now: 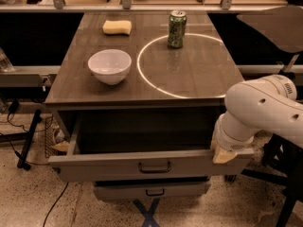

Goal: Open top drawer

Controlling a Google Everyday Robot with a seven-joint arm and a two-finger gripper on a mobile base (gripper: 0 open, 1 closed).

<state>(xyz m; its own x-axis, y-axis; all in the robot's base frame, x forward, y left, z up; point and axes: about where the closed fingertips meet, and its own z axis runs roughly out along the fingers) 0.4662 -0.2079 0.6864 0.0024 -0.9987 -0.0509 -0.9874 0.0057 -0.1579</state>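
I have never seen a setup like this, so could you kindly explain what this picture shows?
The white limb on the right is a robot arm; its hand rests at the right end of the open top drawer's front. One camera looks down on the table from the front; its mounting is unknown. On the table lie a white bowl, a yellow sponge and a green can, the can at the rim of a white ring. Whether the hand grips anything cannot be seen.
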